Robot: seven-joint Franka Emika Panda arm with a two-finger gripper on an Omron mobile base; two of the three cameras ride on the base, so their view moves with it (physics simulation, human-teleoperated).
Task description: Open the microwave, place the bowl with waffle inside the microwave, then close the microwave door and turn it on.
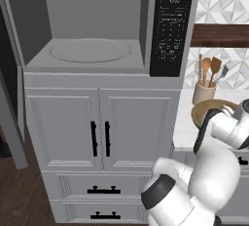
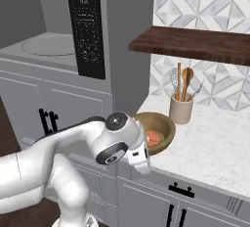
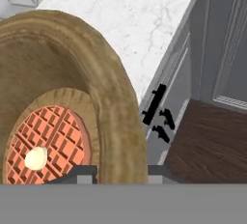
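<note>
Brown rim of the bowl sits right between my finger tips in the hand view, one tip inside the rim and one outside, so my gripper is narrowed around that rim and gripping it. Inside the bowl, near the tip on the inner side, lies the reddish waffle with a pale dab on it. From the right base view, the bowl is held tilted above the white marble tabletop just beside the beige cup of wooden spoons, close to the tabletop's front edge, with my wrist over its near side. Up and away from the bowl, past the tabletop's end, the microwave stands open, its round turntable bare, and its black button panel is on the side nearest the bowl
</note>
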